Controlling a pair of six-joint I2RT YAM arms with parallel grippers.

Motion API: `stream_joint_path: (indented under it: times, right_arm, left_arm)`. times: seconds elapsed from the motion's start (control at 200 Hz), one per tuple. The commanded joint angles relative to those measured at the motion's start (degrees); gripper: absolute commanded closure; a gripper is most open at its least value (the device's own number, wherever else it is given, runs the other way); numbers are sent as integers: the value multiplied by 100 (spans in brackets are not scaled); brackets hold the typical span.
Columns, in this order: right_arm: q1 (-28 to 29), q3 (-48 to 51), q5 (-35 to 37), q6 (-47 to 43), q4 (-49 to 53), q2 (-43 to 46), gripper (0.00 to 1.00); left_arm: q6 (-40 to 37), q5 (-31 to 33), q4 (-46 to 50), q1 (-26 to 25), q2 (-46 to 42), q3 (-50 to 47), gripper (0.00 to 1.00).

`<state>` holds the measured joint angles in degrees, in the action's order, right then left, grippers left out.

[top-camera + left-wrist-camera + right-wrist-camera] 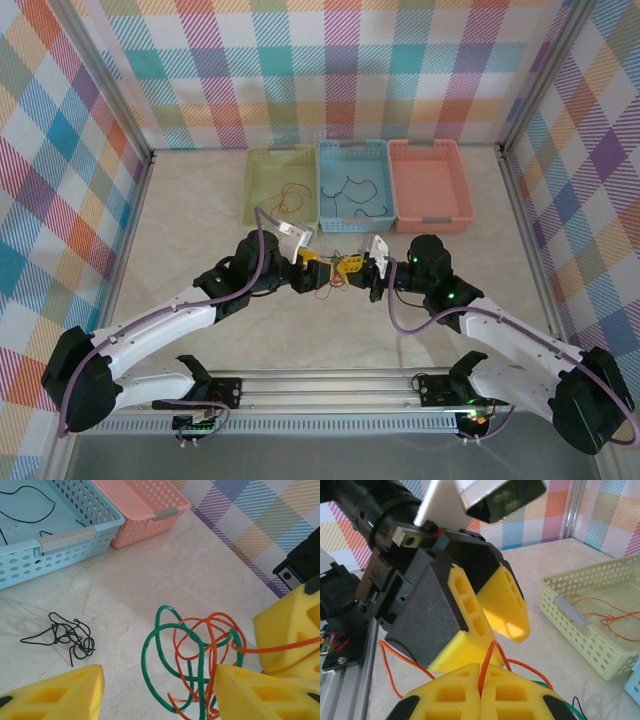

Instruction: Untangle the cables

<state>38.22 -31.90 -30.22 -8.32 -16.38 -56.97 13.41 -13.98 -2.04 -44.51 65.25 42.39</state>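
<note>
A tangle of green cable [160,655] and orange cable [210,640] hangs above the table between the two grippers [338,272]. My right gripper [481,682] is shut on a loop of the orange cable [487,662]; its yellow fingers [290,630] show at the right of the left wrist view. My left gripper [157,675] is open, its fingers wide apart on either side of the tangle, which hangs close to the right-hand finger [260,695]. A small knot of black cable [65,635] lies loose on the table. The left gripper's fingers [490,605] sit just beside the right gripper.
Three baskets stand in a row at the back: yellow-green [263,190] with orange cables [605,612] in it, blue [328,190] with black cables, and pink [430,182]. Checked walls enclose the table. A metal rail [330,385] runs along the near edge.
</note>
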Motion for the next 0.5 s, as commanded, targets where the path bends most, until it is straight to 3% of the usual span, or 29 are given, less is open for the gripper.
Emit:
stream_joint_path:
  times: [0.0,0.275,0.495]
  right_arm:
    - [-16,-208,-417,13,155,16,100]
    - [-16,-333,-645,104,83,-312,100]
    - [-16,-560,-977,216,123,-262,100]
  left_arm:
    - [-172,-134,-44,-104,49,204,39]
    - [-146,-210,-47,-147,280,284,37]
    - [21,134,45,-162,545,372,47]
